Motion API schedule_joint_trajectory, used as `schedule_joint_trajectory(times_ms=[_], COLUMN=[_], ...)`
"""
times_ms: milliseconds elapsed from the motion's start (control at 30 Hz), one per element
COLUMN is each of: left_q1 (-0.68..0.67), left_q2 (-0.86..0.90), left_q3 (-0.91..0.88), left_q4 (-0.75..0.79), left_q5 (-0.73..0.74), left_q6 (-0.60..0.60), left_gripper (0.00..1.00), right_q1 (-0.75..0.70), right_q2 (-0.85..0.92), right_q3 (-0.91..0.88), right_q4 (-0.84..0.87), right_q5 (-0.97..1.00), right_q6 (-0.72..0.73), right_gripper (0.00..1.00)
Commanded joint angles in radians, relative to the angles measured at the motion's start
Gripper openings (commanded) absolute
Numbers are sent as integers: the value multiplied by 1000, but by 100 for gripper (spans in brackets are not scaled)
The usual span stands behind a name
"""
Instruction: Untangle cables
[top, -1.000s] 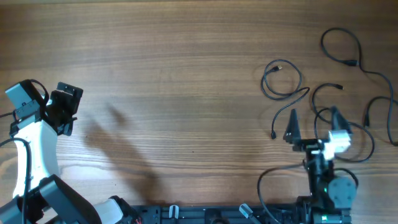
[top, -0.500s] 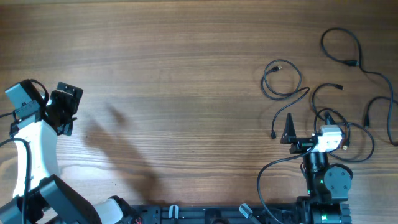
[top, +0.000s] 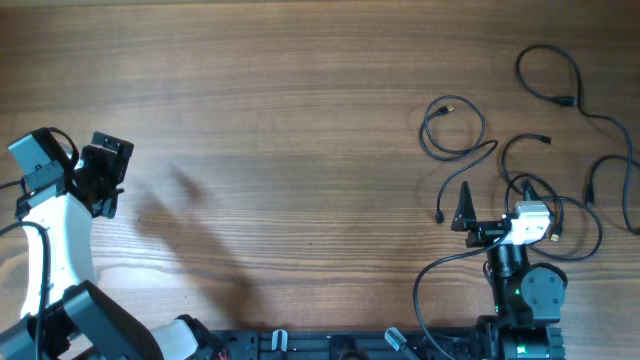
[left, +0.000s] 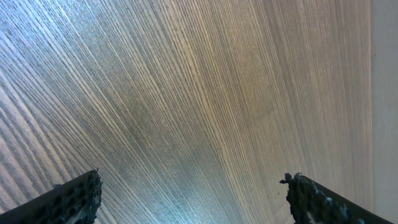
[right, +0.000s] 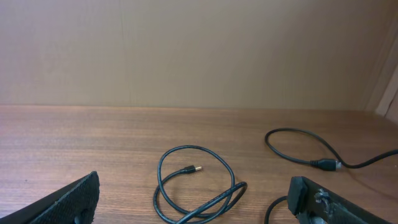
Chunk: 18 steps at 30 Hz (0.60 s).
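Nearby, right jaws: the right gripper (top: 497, 200) stands wide open and holds nothing, low over the desk (top: 300, 120) on its right side.
Left jaws: the left gripper (top: 105, 170) is also spread wide and empty, at the far left, well apart from every cable.
Left wrist view: only bare wood grain shows between its fingertips (left: 68, 199).
Loose loops (top: 545, 140): these lie around and just right of the right gripper and are seen from overhead and partly in the right wrist view.
Coiled cable (top: 440, 152): it lies ahead of the right gripper as a round double loop; the wrist view shows its plug tip (right: 191, 169) pointing away and rightward.
Far cable (top: 565, 100): farthest right, an open loop whose cord trails right and back along the desk edge.
Wall (right: 186, 50): plain beige, shown only by the right wrist view.
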Motion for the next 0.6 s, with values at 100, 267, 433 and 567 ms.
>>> schedule_joint_trajectory(times_ms=[100, 267, 433, 567], left_q1=[5, 4, -22, -36], left_q2=[-8, 0, -225, -571], left_q3=[9, 8, 8, 8], left_q4=[2, -2, -17, -16], left_q5=[7, 7, 7, 8], left_q6=[-6, -6, -6, -6], left_gripper=[100, 100, 100, 100], right_q1=[6, 6, 6, 6], right_q2=[-7, -7, -7, -6], right_q3=[-1, -1, -1, -1], right_q4=[2, 2, 2, 2], right_q5=[13, 13, 13, 13], right_q6=[-14, -14, -14, -14], right_gripper=[100, 100, 100, 100])
